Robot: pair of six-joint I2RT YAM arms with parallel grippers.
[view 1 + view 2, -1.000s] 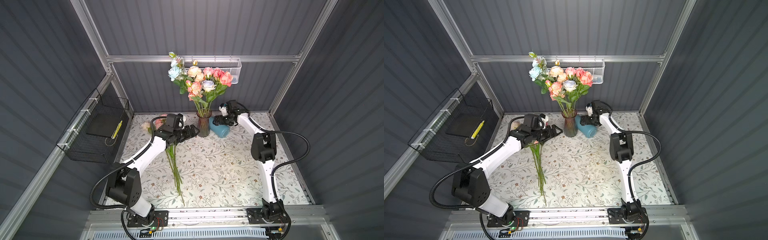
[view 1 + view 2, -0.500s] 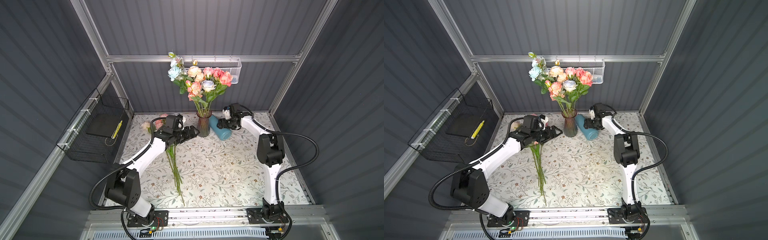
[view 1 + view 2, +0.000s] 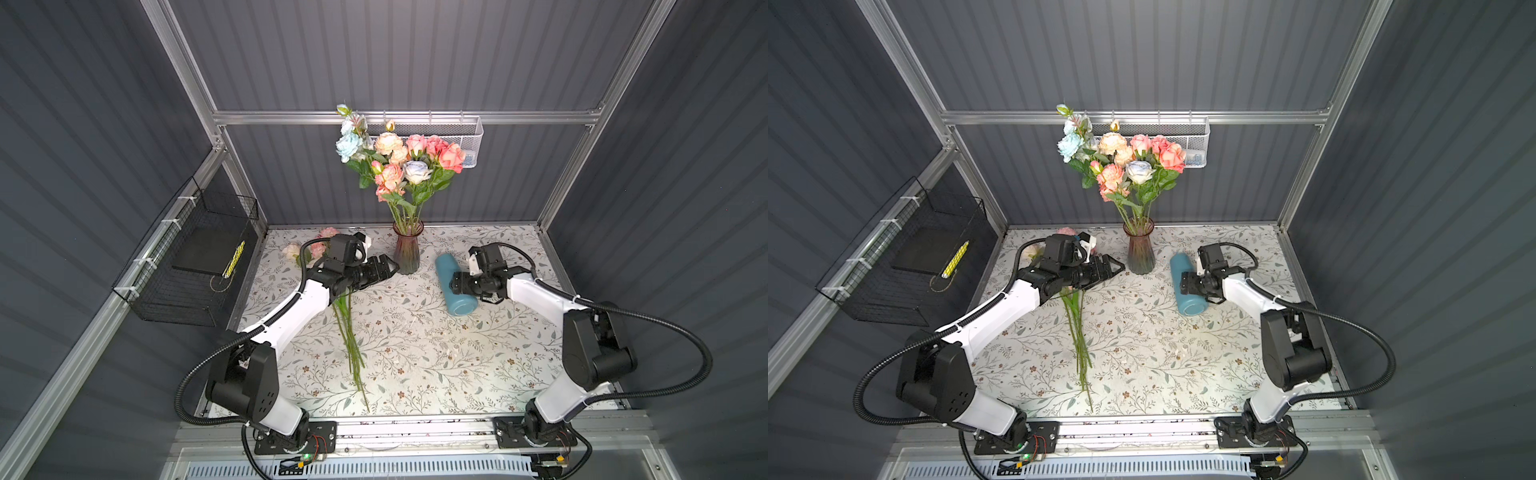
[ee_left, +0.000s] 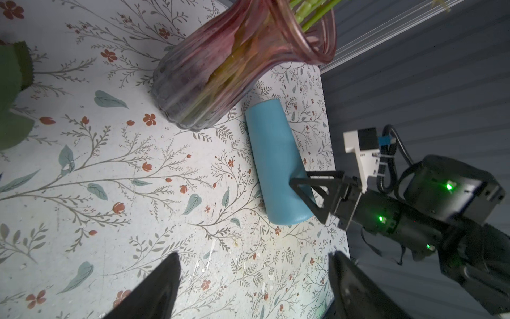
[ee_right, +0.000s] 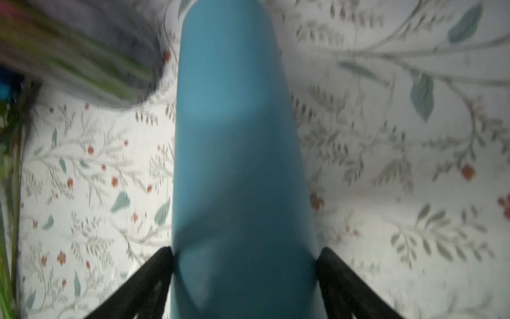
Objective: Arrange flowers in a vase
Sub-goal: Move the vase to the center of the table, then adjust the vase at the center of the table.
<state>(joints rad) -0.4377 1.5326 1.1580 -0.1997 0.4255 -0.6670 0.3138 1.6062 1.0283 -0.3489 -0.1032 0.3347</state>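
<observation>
Currently the left arm stretches from its base at the near edge of the counter (image 3: pixel 415 357). Its dark shoulder block sits by the front rail, and the long white link runs diagonally toward the back. The wrist slopes downward, pointing at the foot of the glass vase (image 3: pixel 407 253). The left gripper (image 3: pixel 384 268) hovers well above the counter in front of the vase with its jaws spread wide. The left wrist view shows only bare tablecloth between its fingertips (image 4: pixel 162 284).

The right arm rises from its base at the near right and folds at a dark elbow. Its white forearm reaches inward and back with the wrist tilted steeply down. The right gripper (image 3: pixel 455 283) straddles a blue vessel (image 3: pixel 448 266) that lies on its side, apart from the glass vase, closed base toward the front. In the right wrist view the fingertips (image 5: pixel 157 265) sit at its two flanks, with the jaws still wide.

Most of the flowers (image 3: pixel 399 158) stand in the glass vase at the back centre. A few loose flowers (image 3: pixel 351 340) lie on the counter under the left forearm, with stems toward the front and blooms partly hidden behind the arm.
</observation>
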